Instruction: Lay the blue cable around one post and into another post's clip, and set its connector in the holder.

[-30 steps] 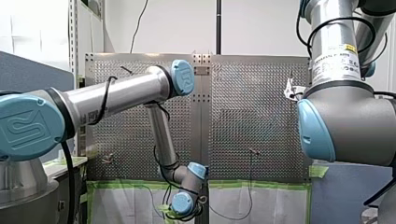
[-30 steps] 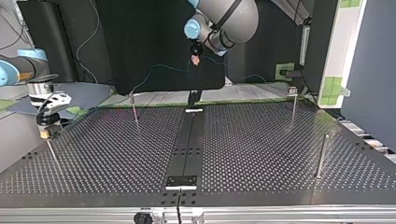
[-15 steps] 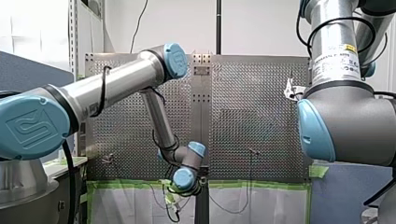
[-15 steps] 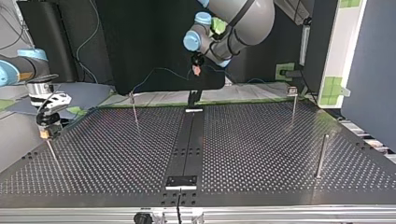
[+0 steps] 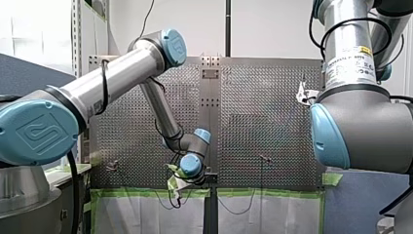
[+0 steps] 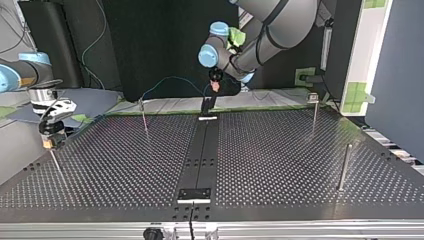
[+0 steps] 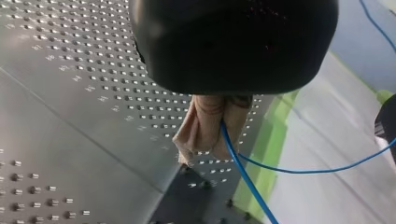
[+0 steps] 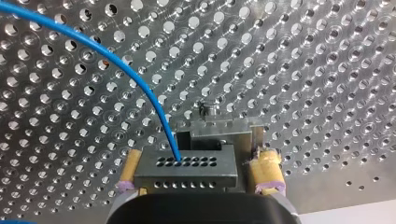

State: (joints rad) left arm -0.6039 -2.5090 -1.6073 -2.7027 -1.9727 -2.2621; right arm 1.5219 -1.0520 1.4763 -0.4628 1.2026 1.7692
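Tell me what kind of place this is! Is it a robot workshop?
Most likely a robotics lab or test bench. My left arm and my right arm reach over a perforated metal table with thin posts standing on it, and my left gripper pinches a blue cable.

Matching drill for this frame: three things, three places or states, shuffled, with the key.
1. blue cable
2. connector
3. post near the top view's right edge

A. stands on the table, no cable on it
B. between the pads of my right pincer
C. pinched by my left pincer

Pairs: 1-C, 2-B, 3-A
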